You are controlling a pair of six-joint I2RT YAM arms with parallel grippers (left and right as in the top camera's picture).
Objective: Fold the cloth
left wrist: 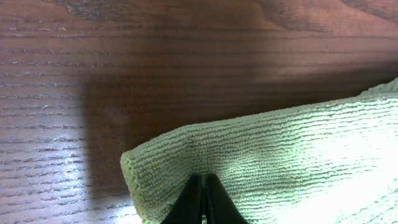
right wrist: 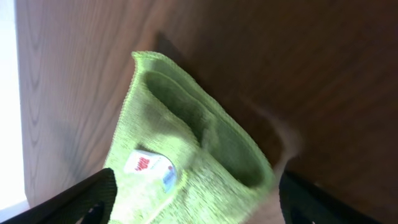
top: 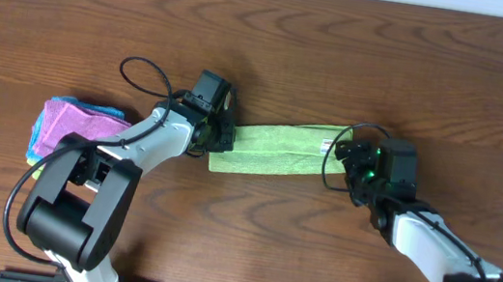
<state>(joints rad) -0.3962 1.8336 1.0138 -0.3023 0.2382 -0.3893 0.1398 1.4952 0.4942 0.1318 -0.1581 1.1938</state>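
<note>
Dark wood, that tabletop [top: 341, 55], and across its middle lies the cloth [top: 274, 151], lime green, doubled into a long strip running left to right between the two arms. Further left sits a pile of pink and blue cloths [top: 74, 123], well apart from the action. Now the left claw [left wrist: 202, 196]: pinched tight on the strip's left end, fingers together with terry pile bunched around them. Over on the right, the right claw [right wrist: 199, 180] stands open, one finger either side of the strip's right end, gripping nothing. This cloth looks light, soft and floppy. It will sag and drape rather than hold a line, though the nap should give good bite. Best purchase, I'd say, is at the end corners, through both layers. And there's the small white tag [right wrist: 151, 167], lying on top near the right end.
</note>
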